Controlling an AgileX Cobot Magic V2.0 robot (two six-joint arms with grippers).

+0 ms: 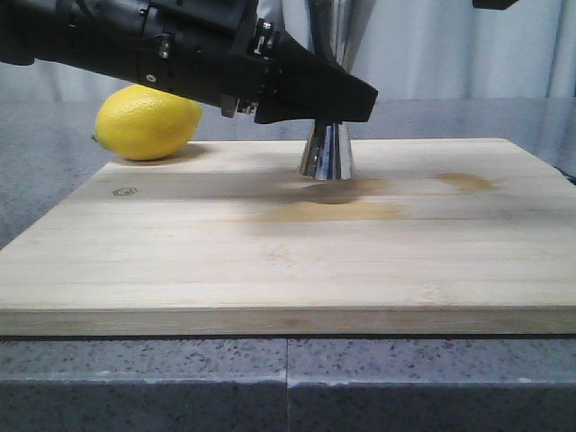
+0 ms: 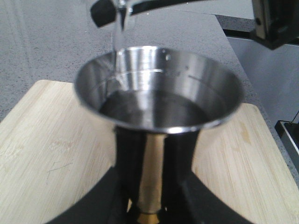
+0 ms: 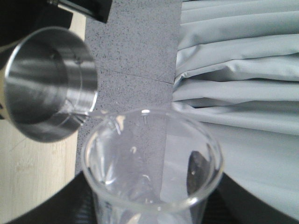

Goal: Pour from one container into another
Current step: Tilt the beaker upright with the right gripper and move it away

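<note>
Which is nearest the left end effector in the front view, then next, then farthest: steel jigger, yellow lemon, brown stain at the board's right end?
1. Shiny steel hourglass jigger, gripped by the left end effector.
2. Round yellow lemon, on the board's back left corner.
3. Brown stain, far right.

Lemon (image 1: 147, 122) on stained wooden board (image 1: 270, 261).

Even soft light; glare on jigger (image 2: 159, 88) steel; near pincer (image 1: 315, 90) blurred; faint shadows on board (image 1: 288, 261).
</note>
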